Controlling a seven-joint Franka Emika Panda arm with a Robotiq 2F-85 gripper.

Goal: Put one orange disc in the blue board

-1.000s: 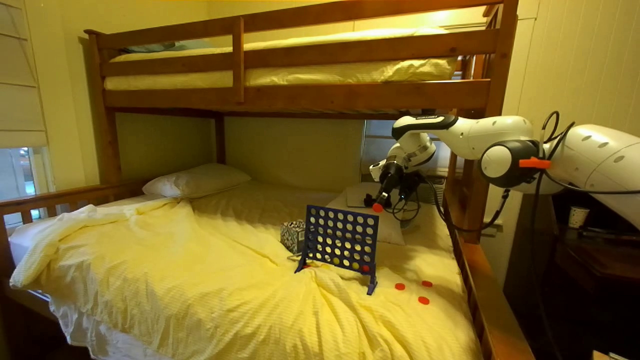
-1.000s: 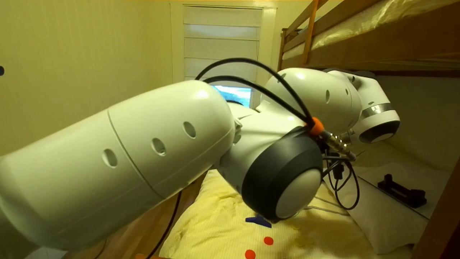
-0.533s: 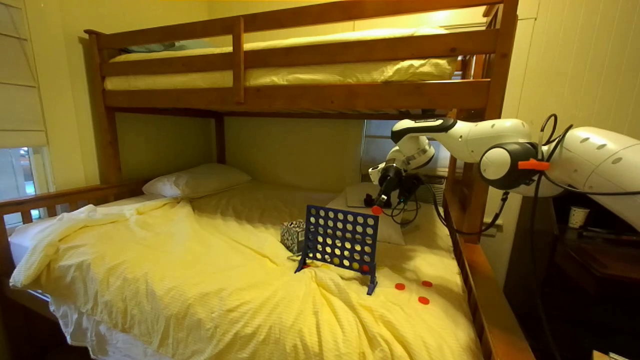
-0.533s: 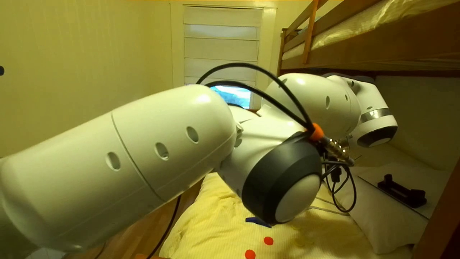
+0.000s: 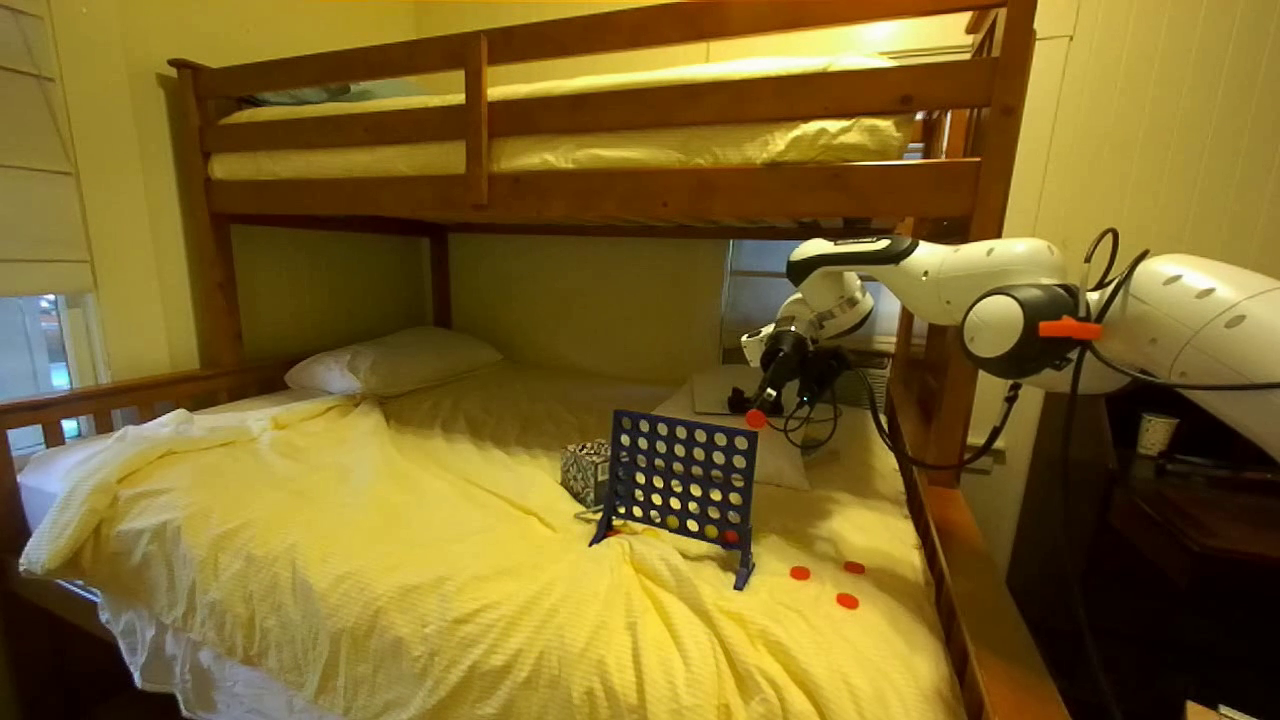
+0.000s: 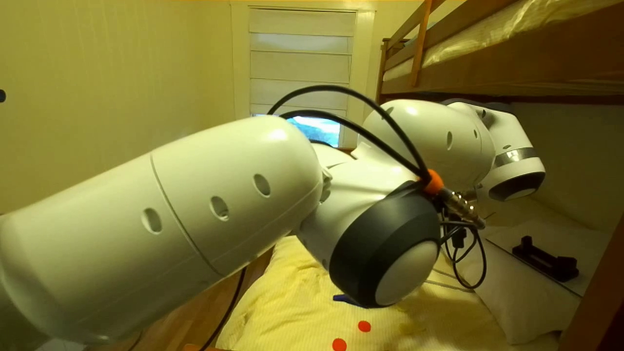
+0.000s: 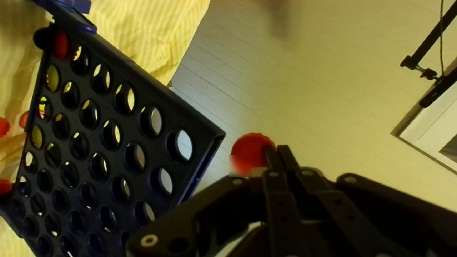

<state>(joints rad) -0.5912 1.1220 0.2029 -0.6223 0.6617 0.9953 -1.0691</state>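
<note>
My gripper (image 7: 277,149) is shut on one orange disc (image 7: 251,151), pinched near its edge and sticking out to one side of the fingertips. In an exterior view that held disc (image 5: 755,419) hangs just above the top right corner of the blue board (image 5: 688,460), which stands upright on the bed. The wrist view has the disc beyond a corner of the blue board (image 7: 107,108), with a visible gap between them. A red-orange disc (image 5: 732,537) sits in the bottom row. Elsewhere the arm hides most of the board; only a blue foot (image 6: 343,299) shows.
Several loose discs lie on the yellow bedspread, such as a disc (image 5: 848,601) right of the board. A patterned box (image 5: 585,473) stands behind it. A black bracket (image 6: 545,261) rests by a pillow. The upper bunk's rail (image 5: 600,195) runs above the arm.
My arm has dipped slightly over the last second, then shifted a little to the right in an exterior view. The disc stays in the grip near the board's top corner.
</note>
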